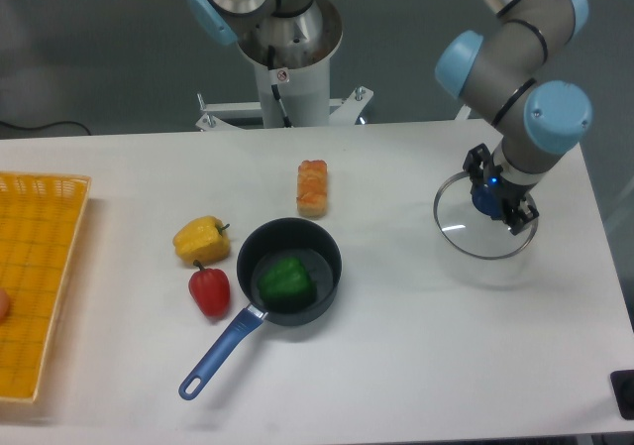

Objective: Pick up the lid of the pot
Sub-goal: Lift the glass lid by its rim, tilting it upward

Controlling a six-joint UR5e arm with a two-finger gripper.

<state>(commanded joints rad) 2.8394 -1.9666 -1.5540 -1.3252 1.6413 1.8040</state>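
Note:
The glass pot lid [458,229] hangs above the right side of the white table, a clear disc with a metal rim and a blue knob [483,200] at its centre. My gripper [498,205] comes down from the upper right and sits right on that knob, with its dark fingers [522,216] tight against the knob's sides, shut on it. The lid's rim is raised clear of the tabletop. The arm's wrist hides the far part of the lid.
A dark pot [289,270] with a blue handle [216,355] holds a green pepper [286,279] at mid-table. Beside it are a red pepper [209,290], a yellow pepper [201,239] and a piece of salmon sushi [312,187]. A yellow basket [40,267] stands at the left edge.

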